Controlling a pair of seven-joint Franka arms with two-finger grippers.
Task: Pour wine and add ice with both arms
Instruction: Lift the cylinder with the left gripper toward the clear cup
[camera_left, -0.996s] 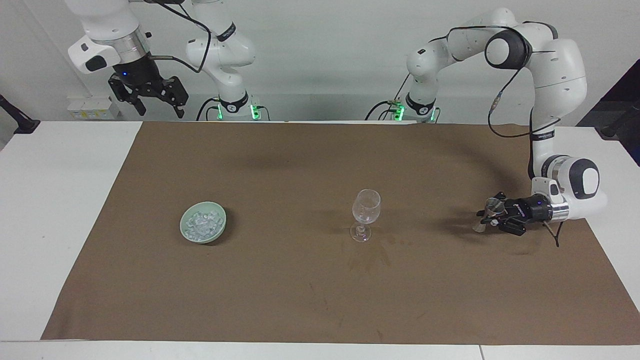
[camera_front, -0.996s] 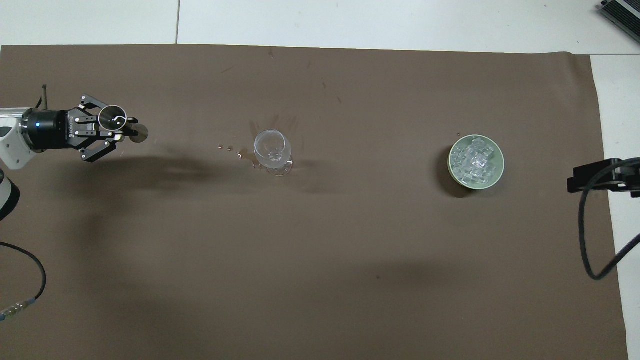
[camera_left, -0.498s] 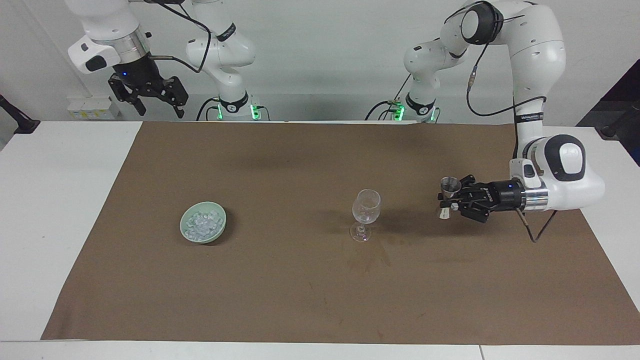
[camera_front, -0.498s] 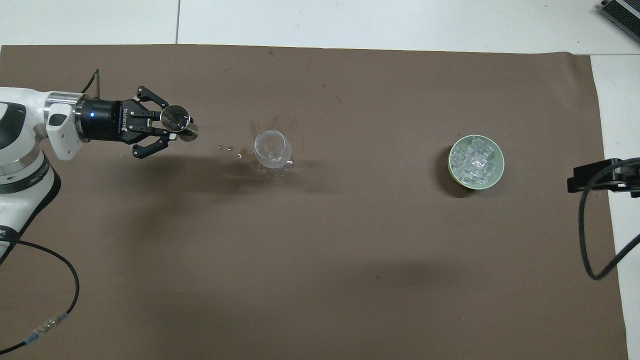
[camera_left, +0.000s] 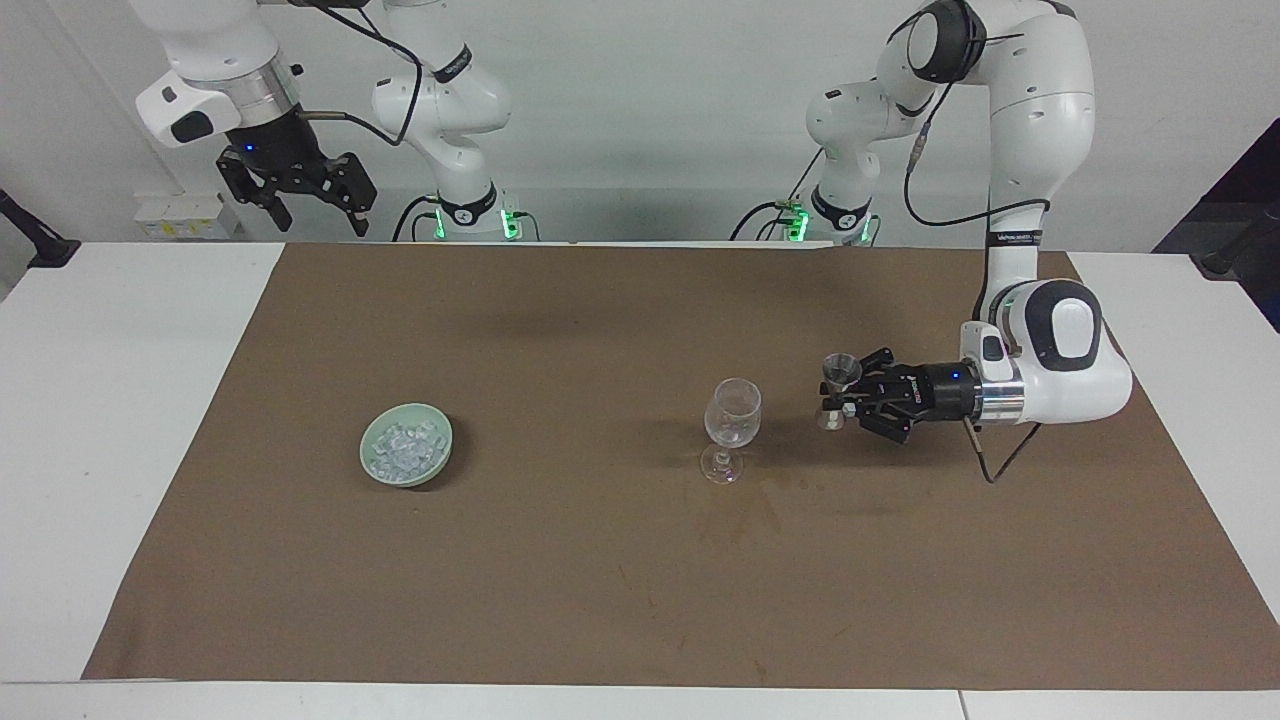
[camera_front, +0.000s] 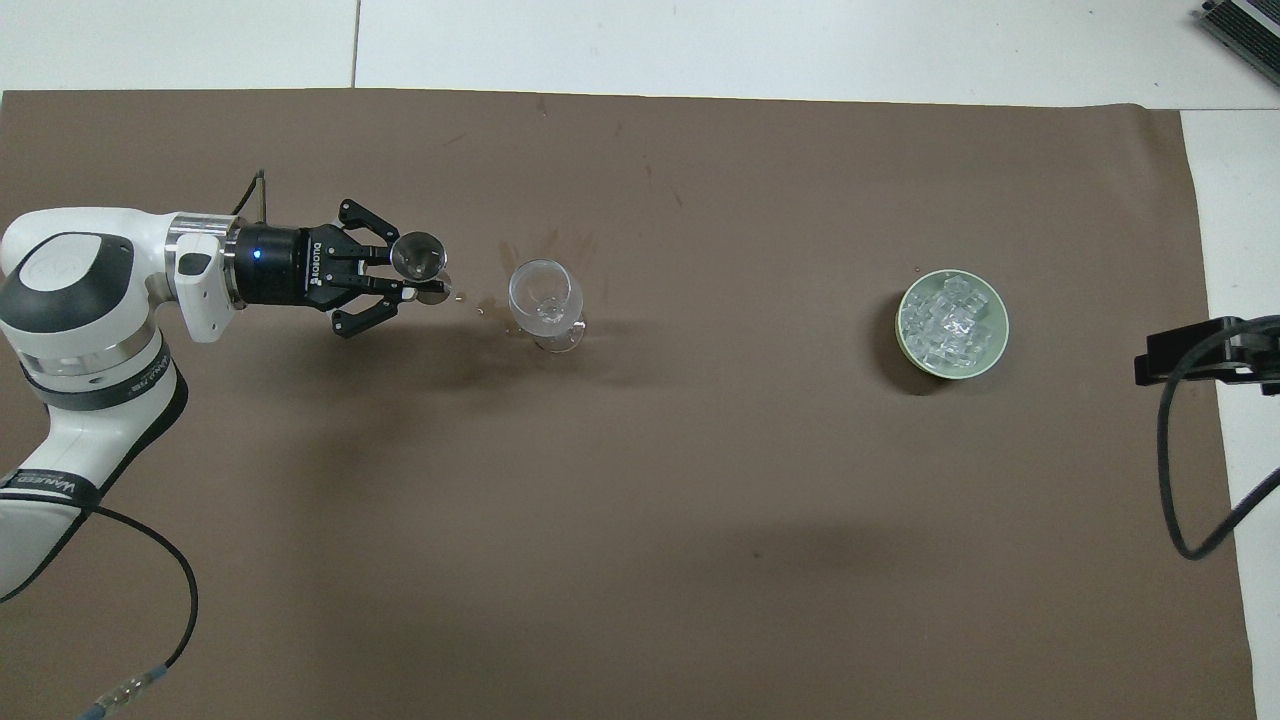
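Observation:
An empty clear wine glass (camera_left: 733, 412) (camera_front: 543, 293) stands upright mid-mat. My left gripper (camera_left: 845, 398) (camera_front: 410, 280) points sideways well above the mat, beside the glass toward the left arm's end, and is shut on a small metal jigger (camera_left: 840, 372) (camera_front: 418, 255) held upright. A short gap separates jigger and glass. The ice (camera_left: 404, 447) (camera_front: 950, 320) fills a pale green bowl (camera_left: 447, 440) (camera_front: 902, 335) toward the right arm's end. My right gripper (camera_left: 318, 215) waits open and empty, raised high near its base over the table's edge.
A brown mat (camera_left: 600, 580) covers most of the white table. Faint stains (camera_front: 565, 243) and small drops (camera_front: 450, 295) mark the mat around the glass. A black cable (camera_front: 1170, 480) loops over the mat's edge at the right arm's end.
My left gripper has carried the jigger from the left arm's end of the mat toward the wine glass and a little higher. Right arm, glass and bowl have not moved.

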